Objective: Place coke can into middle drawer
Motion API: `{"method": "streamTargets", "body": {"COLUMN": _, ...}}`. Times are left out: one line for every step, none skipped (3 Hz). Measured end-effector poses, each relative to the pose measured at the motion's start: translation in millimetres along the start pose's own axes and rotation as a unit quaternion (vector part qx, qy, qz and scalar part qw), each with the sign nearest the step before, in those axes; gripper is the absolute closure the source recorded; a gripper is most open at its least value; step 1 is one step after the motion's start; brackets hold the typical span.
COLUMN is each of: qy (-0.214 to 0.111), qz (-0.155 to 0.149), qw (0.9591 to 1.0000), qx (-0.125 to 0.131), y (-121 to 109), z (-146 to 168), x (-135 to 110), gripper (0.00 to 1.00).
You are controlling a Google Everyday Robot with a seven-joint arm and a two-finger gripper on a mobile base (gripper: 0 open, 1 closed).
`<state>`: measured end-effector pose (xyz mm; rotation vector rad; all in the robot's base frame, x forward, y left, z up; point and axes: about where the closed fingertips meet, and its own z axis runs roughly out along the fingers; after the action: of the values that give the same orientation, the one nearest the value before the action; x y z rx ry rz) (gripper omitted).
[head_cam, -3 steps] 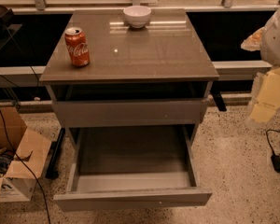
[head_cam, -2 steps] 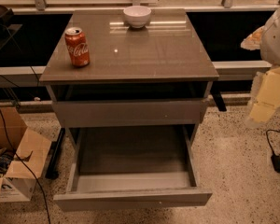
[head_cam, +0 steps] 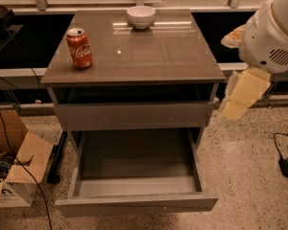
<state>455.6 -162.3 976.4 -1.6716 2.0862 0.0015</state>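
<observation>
The coke can [head_cam: 79,48] stands upright on the left side of the cabinet's brown top [head_cam: 149,56]. The middle drawer [head_cam: 134,204] is pulled out below, with its flat grey floor bare. My gripper [head_cam: 242,95] shows as cream-coloured parts under the white arm housing [head_cam: 273,37], at the right edge beside the cabinet's right front corner. It is well above the height of the cabinet top, far to the right of the can, and touches nothing.
A white bowl [head_cam: 141,16] sits at the back middle of the cabinet top. A plain grey drawer front [head_cam: 134,115] is above the open drawer. An open cardboard box [head_cam: 17,171] and cables lie on the floor at left. More cables [head_cam: 284,164] lie at right.
The arm and its cream-coloured parts have moved left, closer to the cabinet's right side. The can, the bowl and the drawer have not moved.
</observation>
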Motion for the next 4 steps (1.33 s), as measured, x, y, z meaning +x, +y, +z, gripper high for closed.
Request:
{"method": "streamTargets", "body": {"qy": -0.058, "qz": -0.024, "qw": 0.9976, "qx": -0.029, "y": 1.0, "z": 16.2, "x": -27.0, "gripper": 0.00}}
{"method": "streamTargets", "body": {"qy": -0.125, "qz": -0.042, "qw": 0.9876, "qx": -0.085, "y": -6.1, "z": 44.2, "x": -57.5, "gripper": 0.00}}
{"method": "streamTargets", "body": {"qy": -0.176, "qz": -0.056, "qw": 0.9738, "qx": -0.133, "y": -20.9, "z": 84.2, "x": -90.1, "gripper": 0.00}}
{"method": "streamTargets", "body": {"qy": -0.176, "qz": -0.056, "qw": 0.9738, "qx": -0.133, "y": -20.9, "z": 84.2, "x": -90.2, "gripper": 0.00}}
